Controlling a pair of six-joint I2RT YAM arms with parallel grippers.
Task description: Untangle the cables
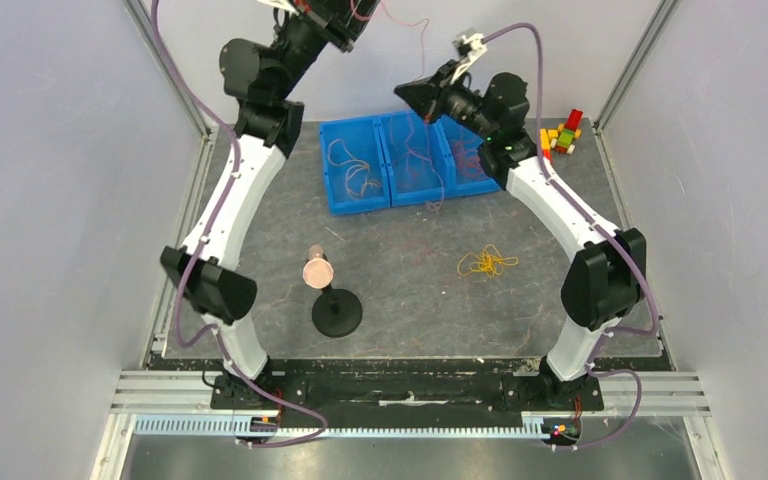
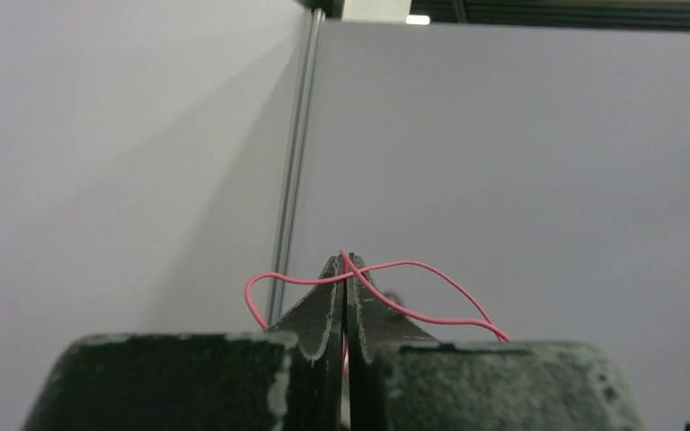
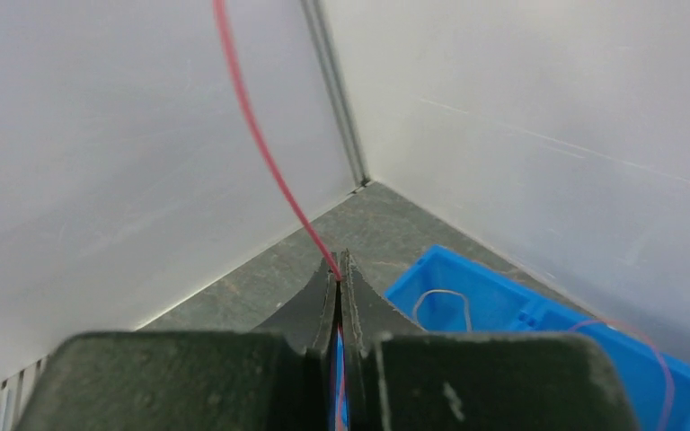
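A thin red-pink cable hangs between my two raised grippers above the blue bins. My left gripper is shut on it, and the cable loops out to both sides of the tips. Over the bins, my right gripper is shut on the same cable, which runs up and to the left from its tips. In the top view the left gripper is at the upper edge and the right gripper is lower and to the right. A yellow cable tangle lies on the mat.
Three joined blue bins at the back of the mat hold thin cables. A black stand with a round copper-coloured head stands at mid-left. Coloured blocks lie at the back right. Grey walls close in on three sides.
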